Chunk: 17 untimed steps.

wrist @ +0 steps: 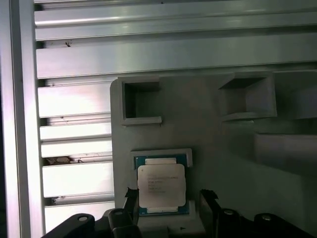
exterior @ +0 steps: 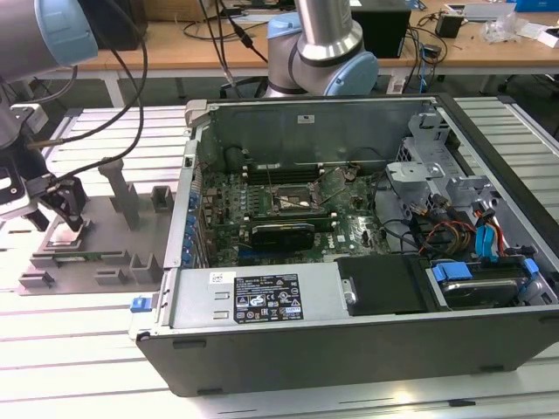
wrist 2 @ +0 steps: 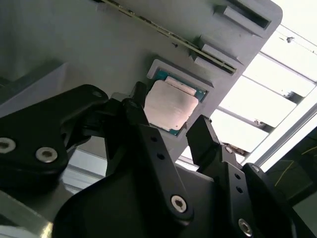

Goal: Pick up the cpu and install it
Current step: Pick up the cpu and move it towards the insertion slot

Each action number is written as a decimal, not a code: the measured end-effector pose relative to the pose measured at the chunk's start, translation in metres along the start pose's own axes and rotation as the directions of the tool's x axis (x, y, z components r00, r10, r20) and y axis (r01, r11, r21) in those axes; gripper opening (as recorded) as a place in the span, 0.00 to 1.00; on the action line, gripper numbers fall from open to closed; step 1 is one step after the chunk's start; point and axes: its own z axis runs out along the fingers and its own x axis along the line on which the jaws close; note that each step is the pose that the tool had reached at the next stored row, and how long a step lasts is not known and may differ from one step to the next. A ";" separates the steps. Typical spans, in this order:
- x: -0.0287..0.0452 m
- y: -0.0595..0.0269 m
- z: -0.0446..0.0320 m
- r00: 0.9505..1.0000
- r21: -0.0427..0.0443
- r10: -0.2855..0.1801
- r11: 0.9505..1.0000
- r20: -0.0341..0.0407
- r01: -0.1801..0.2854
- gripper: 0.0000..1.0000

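The open, seemingly empty gripper (wrist 2: 171, 115) is straddling the cpu (wrist: 161, 185) in the fixture tray (wrist: 223, 148), risking tilting it if closing off-centre

The cpu (wrist: 161, 184) is a small, thin, square chip with a dull silver-grey metal lid, and faint dark print shows on the lid in the first wrist view. A narrow border of green board shows around the lid, widest along two opposite sides. It lies flat, lid up, seated squarely inside a shallow recess with a low raised frame, its edges parallel to the frame's. In the second wrist view the lid (wrist 2: 170, 110) catches the light and looks pale and slightly mottled. The recess sits close to one edge of a grey plastic tray (wrist: 198, 124), and the chip rests in it, not lifted.
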 end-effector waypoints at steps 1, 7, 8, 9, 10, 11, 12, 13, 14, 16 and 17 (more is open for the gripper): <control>0.0001 0.0000 0.0020 1.000 0.000 0.000 1.000 0.000 0.000 0.60; 0.0020 0.0040 0.0129 1.000 0.000 -0.003 1.000 0.000 0.003 0.60; 0.0021 0.0040 0.0130 1.000 0.000 -0.003 1.000 0.000 0.003 0.60; 0.0020 0.0040 0.0130 1.000 0.000 -0.003 1.000 0.000 0.003 0.60; 0.0020 0.0040 0.0130 1.000 0.000 -0.003 1.000 0.000 0.003 0.60; 0.0020 0.0040 0.0130 1.000 0.000 -0.003 1.000 0.000 0.003 0.60; 0.0020 0.0040 0.0130 1.000 0.000 -0.003 1.000 0.000 0.003 0.60; 0.0020 0.0040 0.0130 1.000 0.000 -0.003 1.000 0.000 0.003 0.62; 0.0020 0.0040 0.0132 1.000 0.000 -0.003 1.000 0.000 0.003 0.68; 0.0022 0.0045 0.0149 1.000 0.000 -0.010 1.000 0.000 0.010 0.68; 0.0022 0.0048 0.0151 1.000 0.000 -0.015 1.000 -0.001 0.015 0.68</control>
